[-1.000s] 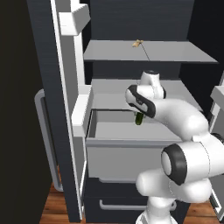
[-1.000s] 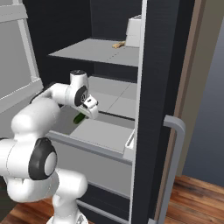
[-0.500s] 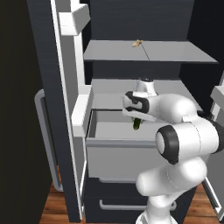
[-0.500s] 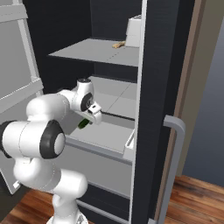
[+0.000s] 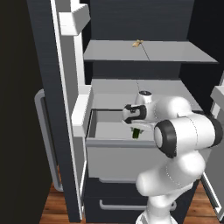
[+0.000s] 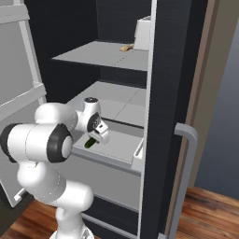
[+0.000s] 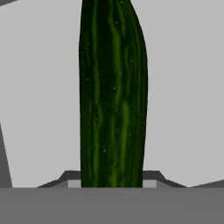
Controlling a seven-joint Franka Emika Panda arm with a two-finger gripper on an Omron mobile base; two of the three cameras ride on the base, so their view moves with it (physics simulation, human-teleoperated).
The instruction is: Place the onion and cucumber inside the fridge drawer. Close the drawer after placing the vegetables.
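cucumber [image 7: 113,96]: dark green skin, lighter streaks and fine pale specks, slight sheen. fridge drawer [image 5: 113,151]: flat light grey, matt, smooth, plastic look. shelves [image 5: 148,51]: same matt grey. fridge frame [image 6: 163,93]: dark, matt. floor [image 6: 210,214]: reddish wood planks, mild gloss. robot arm [image 5: 183,131]: glossy white shells, dark joints.

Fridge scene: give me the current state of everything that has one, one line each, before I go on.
fridge drawer: pulled out, open.
cucumber: held in the tool, hanging over the open drawer, not yet set down.
tool: shut on the cucumber.
fridge door: open.
lower drawer: closed.
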